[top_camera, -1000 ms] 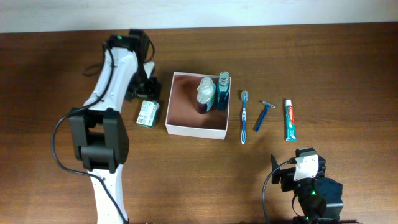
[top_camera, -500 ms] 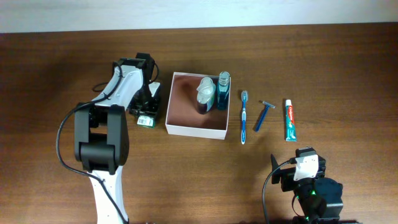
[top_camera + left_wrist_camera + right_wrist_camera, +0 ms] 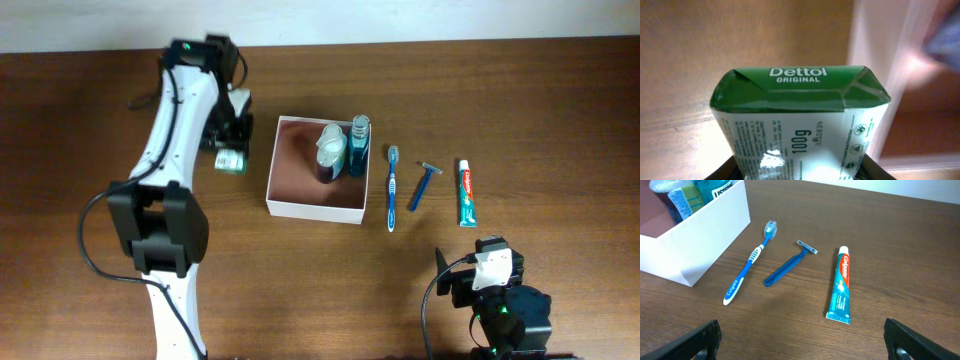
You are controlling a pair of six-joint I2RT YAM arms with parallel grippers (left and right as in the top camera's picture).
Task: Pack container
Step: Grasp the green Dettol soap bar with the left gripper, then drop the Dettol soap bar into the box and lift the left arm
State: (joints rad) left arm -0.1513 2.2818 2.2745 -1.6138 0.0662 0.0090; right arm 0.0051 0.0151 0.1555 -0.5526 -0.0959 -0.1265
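The small green-and-white cardboard carton (image 3: 231, 161), which lay flat on the brown wooden table (image 3: 560, 110) a second ago, now sits in the left gripper (image 3: 229, 148) and has shifted toward the far edge, left of the container's far corner. It looks lifted off the wood, though the overhead view does not settle the height. Judged from this, the pick is done and the carry into the box comes next.

In the left wrist view the carton (image 3: 800, 120) fills the frame, its green end flap reading "Dettol Original". Dark jaw tips press against both lower sides, so the left gripper is clamped on it. A pale wall, probably the container's, rises just to the right.

The container (image 3: 312, 210), a square shallow box with white walls and a pinkish-brown floor, stands at the table's middle. It already holds a dark bottle with a pale cap (image 3: 330, 148) and a blue mouthwash bottle (image 3: 358, 145), both upright along its right wall.

A blue-and-white toothbrush (image 3: 391, 187), a blue razor (image 3: 424, 186) and a toothpaste tube (image 3: 467, 192) lie unpacked to its right.

The right gripper (image 3: 807, 340) rests near the front edge, jaws spread wide, holding nothing.
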